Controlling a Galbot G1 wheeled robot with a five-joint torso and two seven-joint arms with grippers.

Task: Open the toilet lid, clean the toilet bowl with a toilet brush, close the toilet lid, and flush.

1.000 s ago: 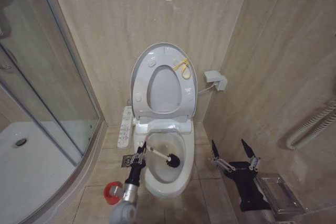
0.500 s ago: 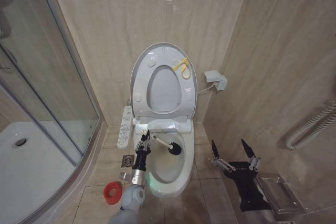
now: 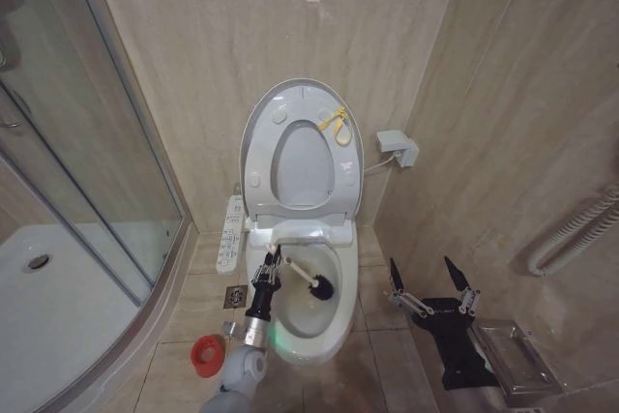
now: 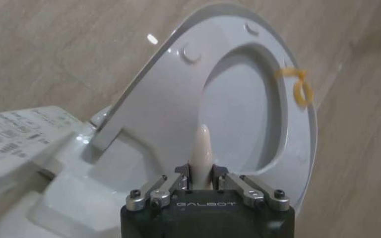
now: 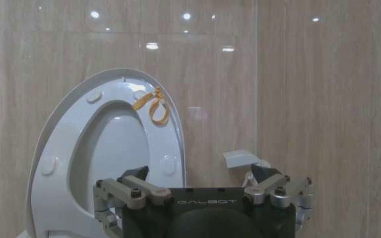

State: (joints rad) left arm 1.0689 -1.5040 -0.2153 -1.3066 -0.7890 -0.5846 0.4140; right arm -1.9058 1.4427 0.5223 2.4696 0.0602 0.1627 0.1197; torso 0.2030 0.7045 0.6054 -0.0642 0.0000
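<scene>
Left pincer is positioned over the left rim of the toilet bowl, its fingers clamped tight on the handle end of the toilet brush. From the grip the thin white handle runs rightward and slightly down across the basin, ending in the dark bristle head, which sits inside the bowl toward its right side. In the left wrist view the pale handle is seen rising from between the closed fingers of that pincer.

Toilet lid stands raised, upright against the tiled wall, with the white seat ring raised against it. A yellow strap hangs at the lid's upper right edge. Round bumpers are visible on the lid's underside.

Right pincer is held low to the right of the toilet, well apart from the bowl, fingers spread wide and gripping nothing. In the right wrist view this pincer faces the raised lid.

A red holder cup sits on the floor to the left of the bowl, near the left arm. A white control panel lies along the toilet's left side. A glass shower enclosure occupies the left of the room.
</scene>
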